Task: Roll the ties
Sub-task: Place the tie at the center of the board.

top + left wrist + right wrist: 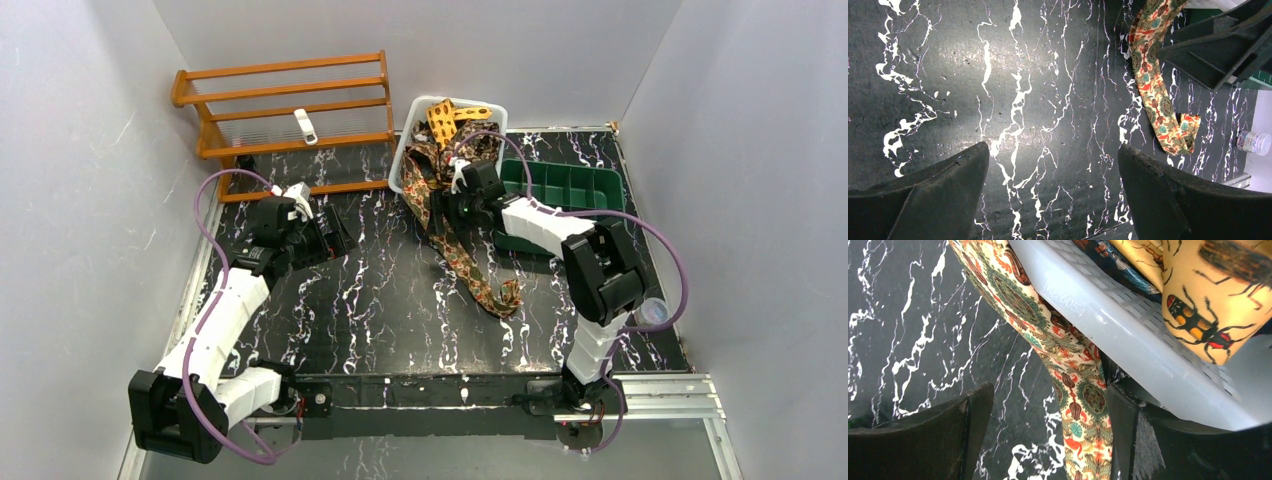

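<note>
Tie [1073, 375] lies between right gripper's [1048, 395] parted jaws, maybe touching one; left gripper [1053, 147] agape.

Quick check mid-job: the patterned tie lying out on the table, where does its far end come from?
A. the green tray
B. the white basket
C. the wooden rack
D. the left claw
B: the tie hangs over the rim of the white basket and trails from there down across the table.
</note>
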`<state>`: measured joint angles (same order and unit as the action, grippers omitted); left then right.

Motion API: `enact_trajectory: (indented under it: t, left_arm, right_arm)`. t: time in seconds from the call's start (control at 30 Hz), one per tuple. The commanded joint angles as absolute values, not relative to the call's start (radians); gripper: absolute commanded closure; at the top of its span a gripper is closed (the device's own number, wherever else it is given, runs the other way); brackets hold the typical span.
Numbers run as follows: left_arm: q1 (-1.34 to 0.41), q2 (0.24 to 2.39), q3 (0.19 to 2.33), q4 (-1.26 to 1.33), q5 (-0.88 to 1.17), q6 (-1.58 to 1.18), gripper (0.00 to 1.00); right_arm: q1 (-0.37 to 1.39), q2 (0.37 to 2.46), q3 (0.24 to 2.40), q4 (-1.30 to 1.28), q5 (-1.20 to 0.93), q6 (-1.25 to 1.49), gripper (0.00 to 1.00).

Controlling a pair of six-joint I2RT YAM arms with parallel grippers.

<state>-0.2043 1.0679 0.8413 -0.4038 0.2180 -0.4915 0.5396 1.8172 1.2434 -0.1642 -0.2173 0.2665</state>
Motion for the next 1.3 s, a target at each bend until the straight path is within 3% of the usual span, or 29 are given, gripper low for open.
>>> enact_trajectory:
  t: [0.0,0.2,0.4,0.57,0.67,0.8,0.9,1.1,1.27]
  left_arm:
    - [-0.202,1.046,0.834,-0.416,0.230,-0.491,0.02]
    - [-0.202,1.050,0.830,-0.407,0.233,-0.498,0.02]
    - [-0.202,1.039,0.830,-0.408,0.236,-0.496,0.02]
    - [-0.202,1.034,0.827,-0.410,0.233,-0.497,0.02]
    - [-0.202,1.030,0.825,-0.411,0.228,-0.498,0.02]
    - [-0.202,1.030,0.830,-0.418,0.223,-0.491,0.02]
    - [-0.202,1.026,0.831,-0.424,0.211,-0.489,0.02]
    - [-0.202,1.025,0.833,-0.424,0.203,-0.488,0.02]
    - [-0.202,1.035,0.843,-0.425,0.206,-0.488,0.02]
  right_arm:
    - [0.571,1.852,1.202,0.045,-0.118,0.242,0.11]
    - [0.635,1.794,0.955,0.398,0.083,0.204,0.16]
    - [0.648,1.829,0.893,0.473,0.145,0.170,0.18]
    - [0.701,1.842,0.887,0.456,0.185,0.124,0.48]
    - [0.739,1.832,0.899,0.415,0.270,0.109,0.61]
    - [0.765,1.789,0.971,0.272,0.294,0.130,0.93]
    - [0.766,1.723,1.023,0.149,0.239,0.168,0.99]
    - [0.769,1.454,0.972,0.104,0.023,0.233,0.99]
    - [0.769,1.246,1.014,-0.008,-0.009,0.278,0.99]
